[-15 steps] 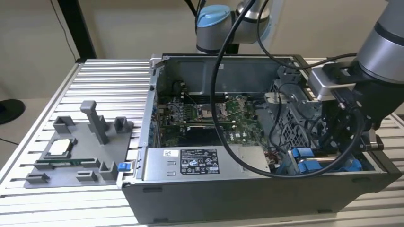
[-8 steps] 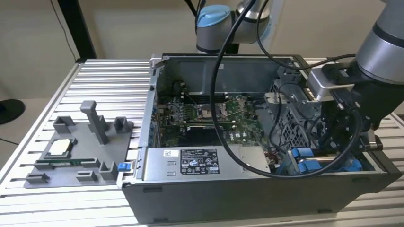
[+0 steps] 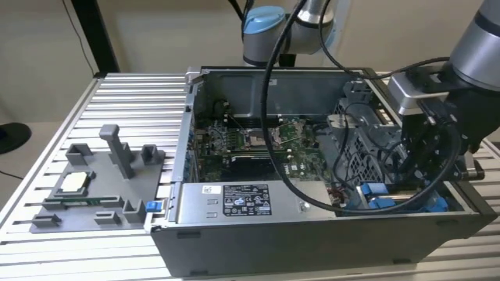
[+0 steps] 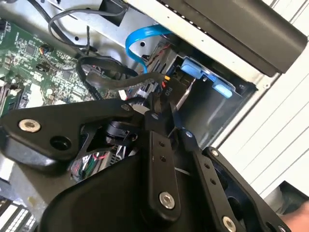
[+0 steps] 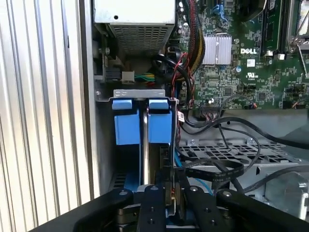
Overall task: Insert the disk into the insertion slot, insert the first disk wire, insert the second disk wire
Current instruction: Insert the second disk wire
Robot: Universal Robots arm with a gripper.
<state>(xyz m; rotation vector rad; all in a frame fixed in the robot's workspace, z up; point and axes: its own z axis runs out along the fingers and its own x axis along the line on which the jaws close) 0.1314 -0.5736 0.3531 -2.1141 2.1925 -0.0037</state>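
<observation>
Gripper: fingers drawn close together, seemingly pinching a black wire connector, low inside the insertion slot. Disk: seated on edge in that slot, blue carrier tabs showing. Black cables alongside.

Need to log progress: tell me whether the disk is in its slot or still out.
In. The disk stands edge-on between blue clip tabs inside the insertion slot, under the gripper.

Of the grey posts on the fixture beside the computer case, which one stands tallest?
The tall post at the fixture's far side; the other posts beside it rise lower.
</observation>
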